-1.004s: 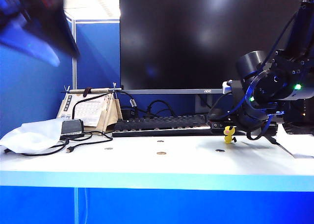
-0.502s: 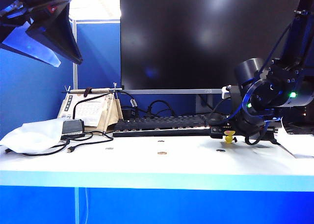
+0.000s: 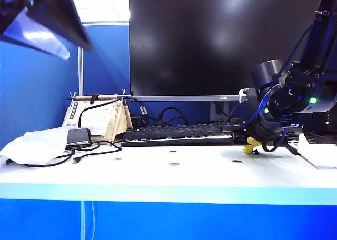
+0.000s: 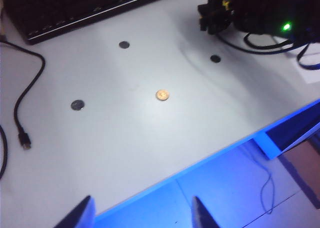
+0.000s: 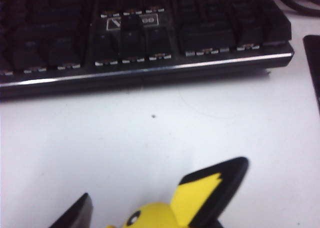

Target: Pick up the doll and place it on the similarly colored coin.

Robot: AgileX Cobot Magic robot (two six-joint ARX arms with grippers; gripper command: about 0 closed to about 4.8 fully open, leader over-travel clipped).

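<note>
None of the placing is done: the right gripper (image 3: 251, 141), at the exterior view's right, has its fingers around the doll (image 3: 253, 143), whether pinching it I cannot tell, the coin (image 3: 173, 164) lies bare at centre, and the left gripper (image 4: 140, 214) hovers upper left, fingers spread.

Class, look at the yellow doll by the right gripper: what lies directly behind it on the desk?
Behind the doll, held low at the right gripper, bare white table, then the black keyboard. The doll's base is visible.

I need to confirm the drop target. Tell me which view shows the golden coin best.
The left wrist view: the golden coin lies fully visible from above on bare table, clearly warmer than the grey coins around it. The exterior view shows it only as a thin edge-on sliver. The right wrist view misses it entirely.
</note>
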